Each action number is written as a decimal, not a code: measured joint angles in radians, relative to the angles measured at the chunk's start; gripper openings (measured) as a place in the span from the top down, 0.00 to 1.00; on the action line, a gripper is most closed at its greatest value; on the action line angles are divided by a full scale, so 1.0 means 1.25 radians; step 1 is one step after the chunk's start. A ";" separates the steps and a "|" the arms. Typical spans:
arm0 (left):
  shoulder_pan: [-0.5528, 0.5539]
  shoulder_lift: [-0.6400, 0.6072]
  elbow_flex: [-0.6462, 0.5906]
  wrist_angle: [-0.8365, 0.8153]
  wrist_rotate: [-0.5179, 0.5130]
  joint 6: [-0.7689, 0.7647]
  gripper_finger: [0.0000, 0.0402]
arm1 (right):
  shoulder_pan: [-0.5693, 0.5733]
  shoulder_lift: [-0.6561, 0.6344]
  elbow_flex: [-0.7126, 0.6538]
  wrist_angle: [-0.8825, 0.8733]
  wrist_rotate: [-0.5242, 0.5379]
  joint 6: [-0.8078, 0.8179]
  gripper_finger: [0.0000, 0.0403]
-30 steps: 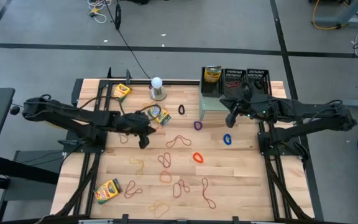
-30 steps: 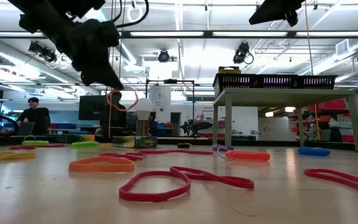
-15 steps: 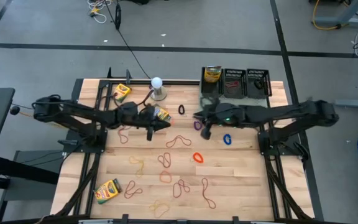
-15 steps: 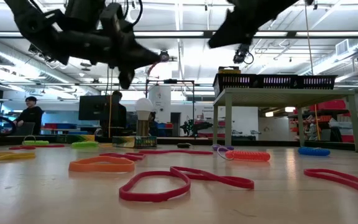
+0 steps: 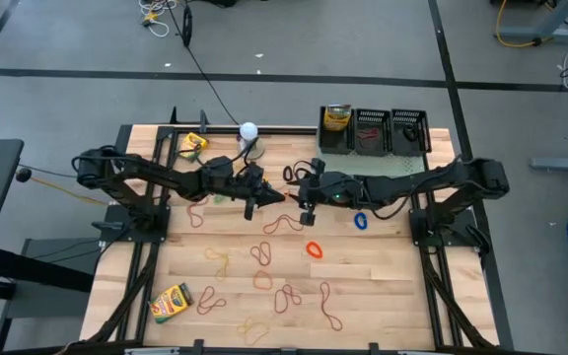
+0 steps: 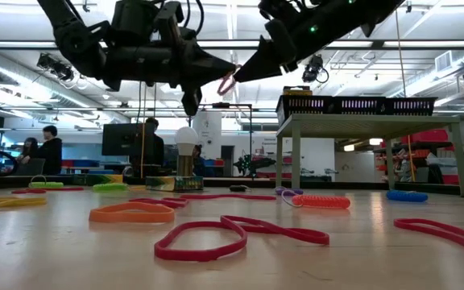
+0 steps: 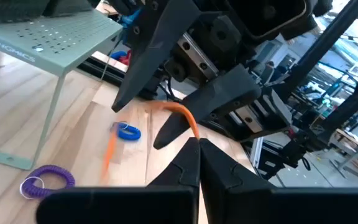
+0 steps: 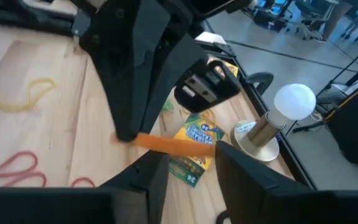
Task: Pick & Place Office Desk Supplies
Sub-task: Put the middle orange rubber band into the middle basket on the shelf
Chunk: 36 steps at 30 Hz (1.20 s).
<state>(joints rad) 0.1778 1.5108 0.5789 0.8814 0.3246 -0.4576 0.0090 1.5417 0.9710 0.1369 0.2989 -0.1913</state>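
Note:
High over the table's middle, my left gripper [image 5: 270,197] is shut on an orange rubber band [image 7: 178,115]. My right gripper [image 5: 302,193] faces it tip to tip, open, one finger [image 8: 148,177] on each side of the band [image 8: 173,144]. More rubber bands [image 5: 282,223] lie flat on the wood. Crayon boxes lie at the far left [image 5: 193,144], at the near left [image 5: 171,301] and below the grippers [image 8: 197,134]. Another stands in the leftmost of the black mesh baskets [image 5: 373,128] at the far right. My left gripper pinches the orange band's near end [image 7: 193,135] between its two fingertips. The fingers lie level and point toward the table's right. The band arches out ahead of them, one strand [image 7: 110,155] drooping, all of it lifted clear of the table. My right gripper: whether its fingers touch the band I cannot tell.
A white ball on a metal base [image 5: 248,131] stands at the far edge, close behind the left arm. The pale green mesh riser [image 7: 42,37] stands under the right arm. A blue band [image 5: 361,221] and a purple coil [image 7: 45,180] lie near it.
My left gripper has carried the band toward the table's right and tipped up to level. My right gripper has swung from the baskets toward the table's left and down, meeting the left one tip to tip, and its fingers have parted around the band.

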 joint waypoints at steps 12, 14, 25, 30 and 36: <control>0.035 -0.029 -0.001 -0.078 0.020 -0.049 0.82 | 0.000 -0.059 0.000 -0.059 0.025 0.064 0.97; 0.049 -0.059 -0.001 -0.111 0.020 -0.045 0.78 | -0.001 -0.085 0.000 -0.085 0.047 0.065 0.98; 0.074 -0.213 -0.015 -0.295 -0.130 0.082 0.78 | -0.074 -0.279 0.161 -0.503 0.229 0.065 0.99; 0.079 -0.220 -0.060 -0.296 -0.156 0.076 0.90 | -0.197 -0.282 0.295 -0.769 0.233 0.060 0.99; 0.072 -0.220 -0.071 -0.294 -0.155 0.061 0.98 | -0.384 -0.275 0.315 -0.911 0.106 -0.004 1.00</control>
<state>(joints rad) 0.2676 1.2362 0.4904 0.5142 0.1311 -0.3817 -0.4710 1.1979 1.3647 -1.0020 0.4317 -0.1958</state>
